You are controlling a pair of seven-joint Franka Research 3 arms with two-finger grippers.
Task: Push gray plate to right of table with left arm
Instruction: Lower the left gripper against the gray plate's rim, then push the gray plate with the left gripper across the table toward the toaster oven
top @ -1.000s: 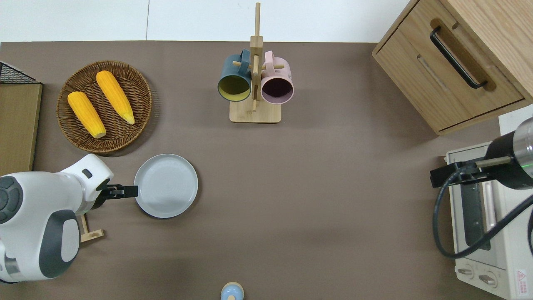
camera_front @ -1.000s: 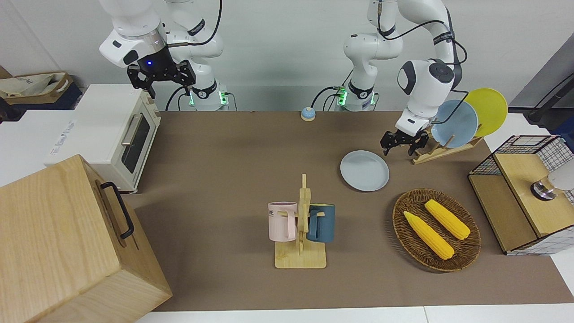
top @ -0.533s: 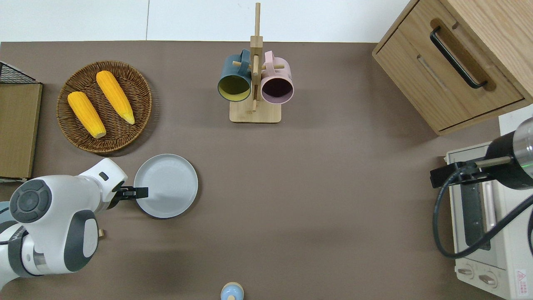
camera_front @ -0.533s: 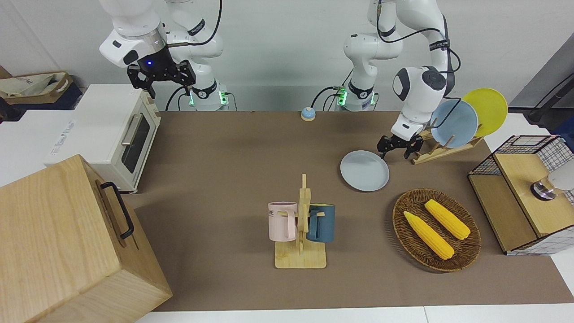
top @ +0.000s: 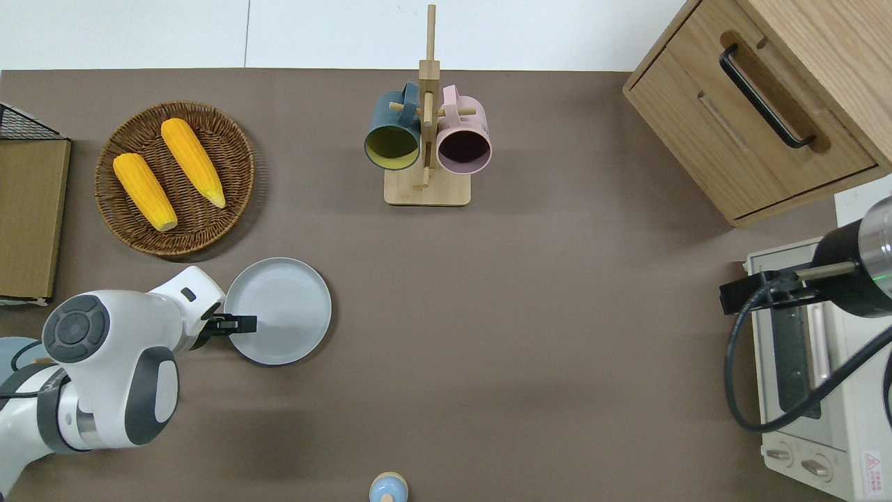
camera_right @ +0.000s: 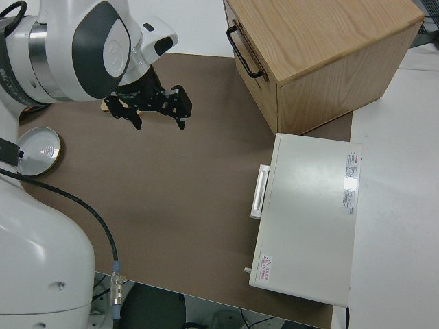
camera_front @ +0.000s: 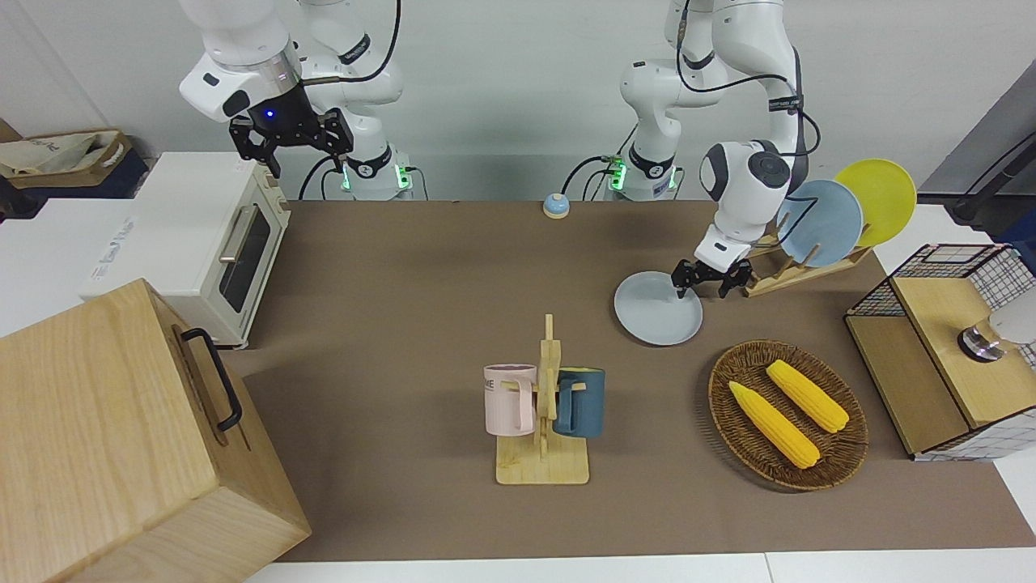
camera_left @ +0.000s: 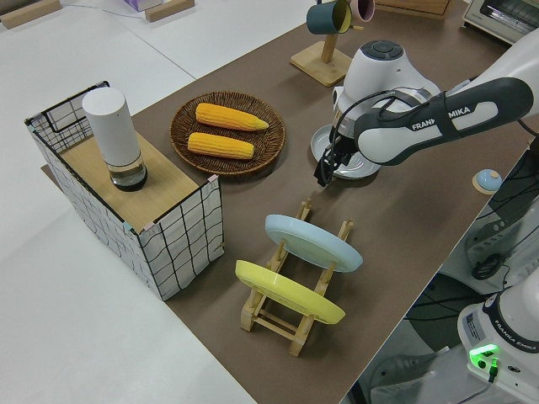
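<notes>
Left end effector [top: 245,323] fingers apart over gray plate [top: 282,307] rim, contact unclear, right arm parked.

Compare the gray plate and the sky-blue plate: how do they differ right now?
Pose: the gray plate lies flat on the table; the sky-blue plate stands on edge in a wooden rack.
Colour: the gray plate is paler and duller; the sky-blue plate is brighter.
Contact: the left gripper is over the gray plate's edge; nothing is at the sky-blue plate, which has a yellow plate beside it.
Shared: both are round and shallow, and look about the same width.
</notes>
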